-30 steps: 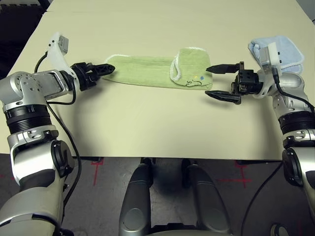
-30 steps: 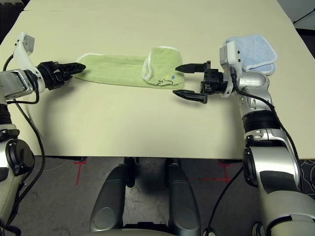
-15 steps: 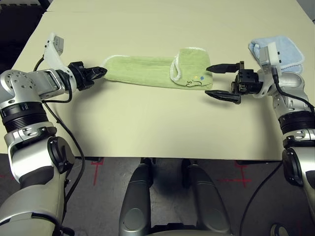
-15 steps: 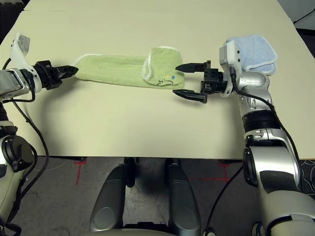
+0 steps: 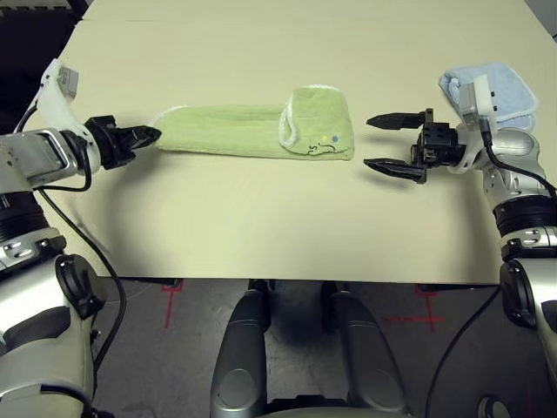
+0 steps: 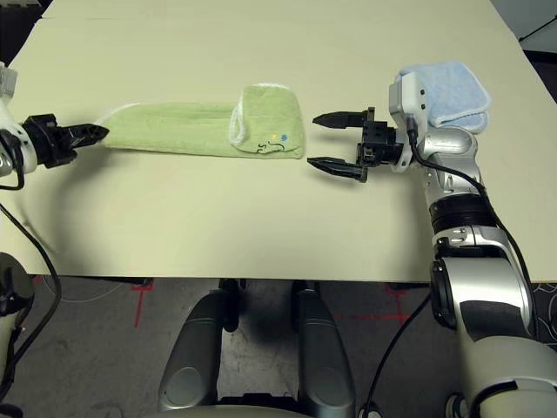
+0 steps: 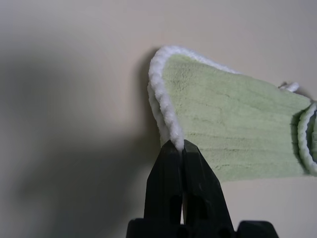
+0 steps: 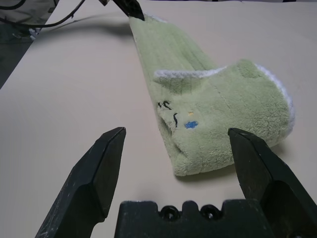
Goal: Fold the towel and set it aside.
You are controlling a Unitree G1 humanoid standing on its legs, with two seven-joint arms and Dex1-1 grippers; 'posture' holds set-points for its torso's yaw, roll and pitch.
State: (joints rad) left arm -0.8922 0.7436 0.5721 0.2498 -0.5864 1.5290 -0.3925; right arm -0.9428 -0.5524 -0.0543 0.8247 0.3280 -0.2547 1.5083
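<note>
We judge the fold half done: our left gripper (image 7: 177,148) pinches the far end of the towel (image 5: 252,132), a long strip; our right gripper (image 5: 387,144) waits wide open, empty, just beside its folded end.

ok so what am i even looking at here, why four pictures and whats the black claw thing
It is a two-armed humanoid robot at a table. Two pictures come from cameras in its head, looking down over its arms. The other two come from a camera on each wrist, looking along that arm's black fingers. A long green towel, partly folded over at one end, lies on the table. The left gripper is shut on the towel's white-edged end; the left wrist picture shows that pinch close up. The right gripper is open, near the folded end but not touching it. A light blue towel lies behind the right arm.
</note>
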